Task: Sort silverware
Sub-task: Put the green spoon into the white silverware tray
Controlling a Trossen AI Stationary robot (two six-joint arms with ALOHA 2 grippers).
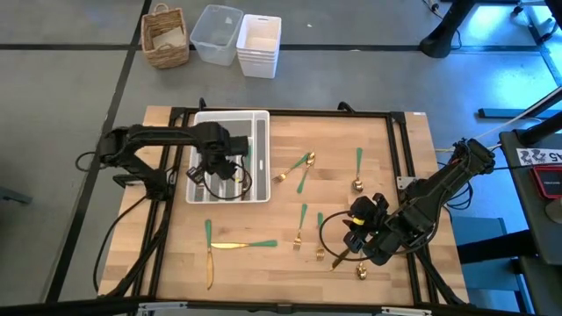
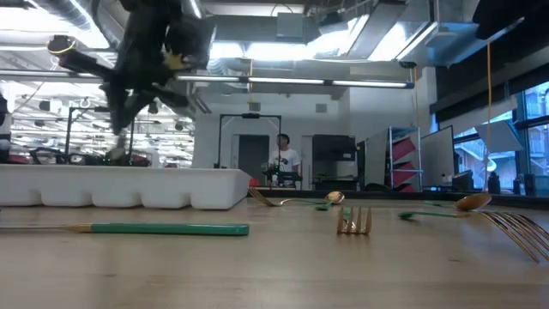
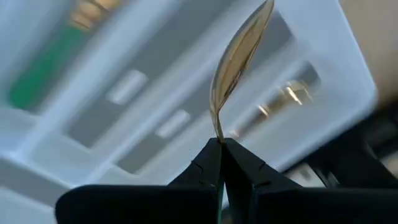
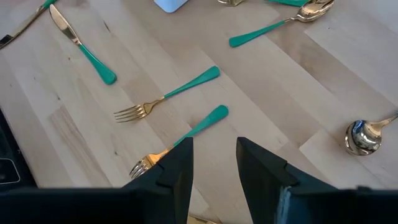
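My left gripper [image 3: 221,142] is over the white compartmented tray [image 1: 259,123] at the table's far left, shut on one gold-headed piece of silverware [image 3: 239,56]. Its handle is hidden behind the fingers. Other pieces lie in the tray's compartments [image 3: 37,81]. More green-handled silverware lies flat on the wood: two knives [image 1: 241,246] at the near left, forks [image 1: 301,226] in the middle and spoons [image 1: 358,167] to the right. My right gripper [image 4: 214,168] hovers open above the near right, with a fork [image 4: 186,134] just beyond its fingertips. My left gripper pinches the piece's thin gold neck [image 3: 217,132] between its two fingertips, right where the gold head begins. The fingers point steeply down over the tray. The head stands out beyond the fingertips, lifted clear of the tray.
A black frame rail [image 1: 399,149] runs around the wooden top. Beyond the far edge stand a wicker basket [image 1: 165,35], a clear bin [image 1: 217,33] and stacked white containers [image 1: 259,44]. A person [image 2: 283,159] stands far back in the room.
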